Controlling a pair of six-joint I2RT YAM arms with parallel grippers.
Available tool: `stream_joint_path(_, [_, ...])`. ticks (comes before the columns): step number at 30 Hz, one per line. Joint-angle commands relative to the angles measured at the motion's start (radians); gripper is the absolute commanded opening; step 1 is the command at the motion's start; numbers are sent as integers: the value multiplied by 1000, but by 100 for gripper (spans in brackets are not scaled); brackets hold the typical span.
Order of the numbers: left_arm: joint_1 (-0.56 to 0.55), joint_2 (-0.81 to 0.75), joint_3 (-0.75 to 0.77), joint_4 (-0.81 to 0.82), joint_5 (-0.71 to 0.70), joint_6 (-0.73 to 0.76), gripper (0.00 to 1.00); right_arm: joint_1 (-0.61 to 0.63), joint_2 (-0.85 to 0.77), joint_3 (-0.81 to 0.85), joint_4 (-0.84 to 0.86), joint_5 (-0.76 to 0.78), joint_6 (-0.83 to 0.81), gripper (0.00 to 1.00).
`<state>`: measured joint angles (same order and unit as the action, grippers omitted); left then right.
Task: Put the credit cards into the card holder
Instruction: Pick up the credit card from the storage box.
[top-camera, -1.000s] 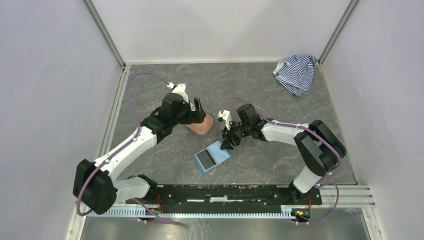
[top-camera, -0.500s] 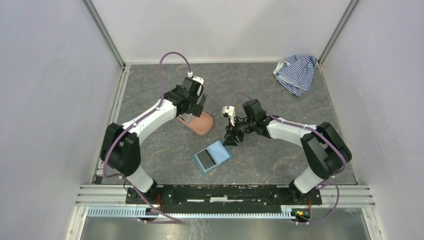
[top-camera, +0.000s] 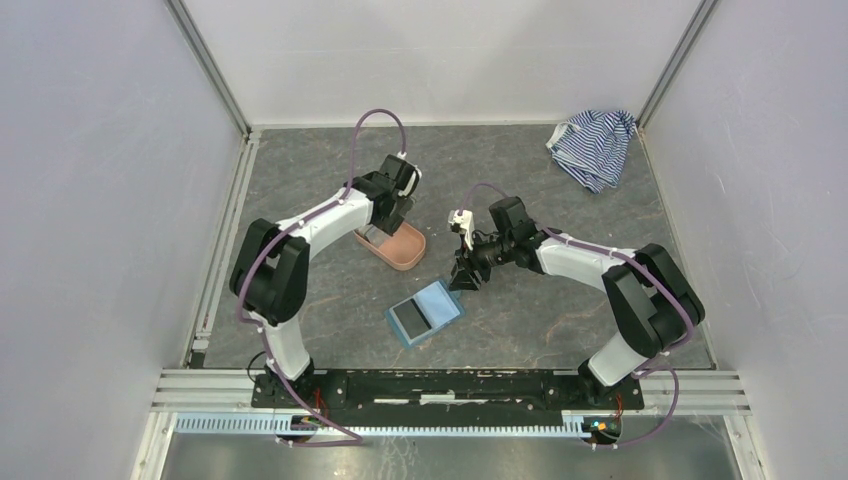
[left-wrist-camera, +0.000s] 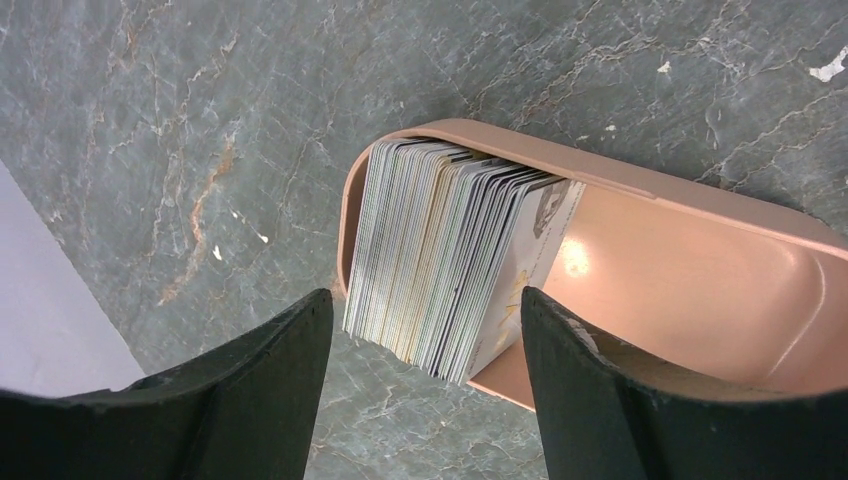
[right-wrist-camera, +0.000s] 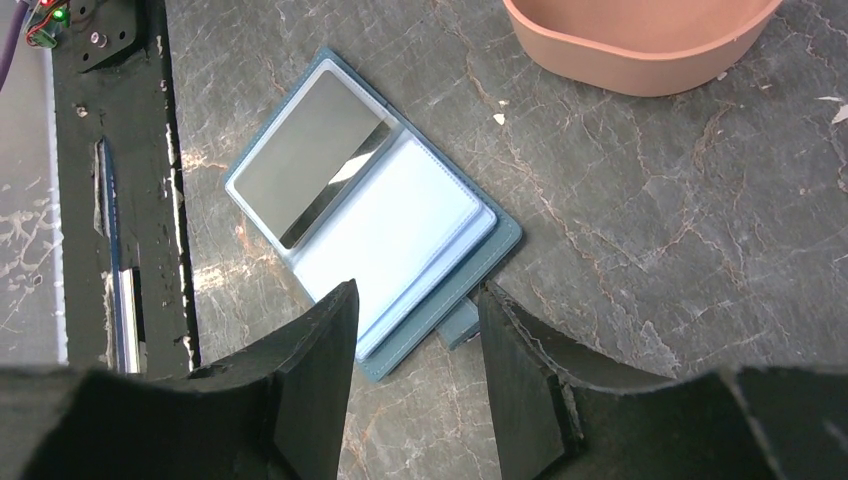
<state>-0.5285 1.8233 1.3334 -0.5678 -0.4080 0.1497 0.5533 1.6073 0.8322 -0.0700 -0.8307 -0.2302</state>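
The tray (left-wrist-camera: 700, 260) is smooth glossy plastic, the card holder (right-wrist-camera: 372, 215) grainy leatherette, shiny inside

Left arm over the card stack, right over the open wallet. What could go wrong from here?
The credit cards stand tightly packed on edge in the tray; the open left end effector straddles the stack, so it may pinch several at once.
The card holder lies open and unheld; the open right end effector above its tab edge may push it instead of pinning it.
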Motion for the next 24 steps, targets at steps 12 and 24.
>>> stream_joint_path(12, [-17, 56, 66, 11, 51, 88, 70, -6, -3, 44, 6, -36, -14, 54])
stream_joint_path(24, [-46, 92, 58, 15, -61, 81, 61, -9, 10, 48, -1, -54, -16, 54])
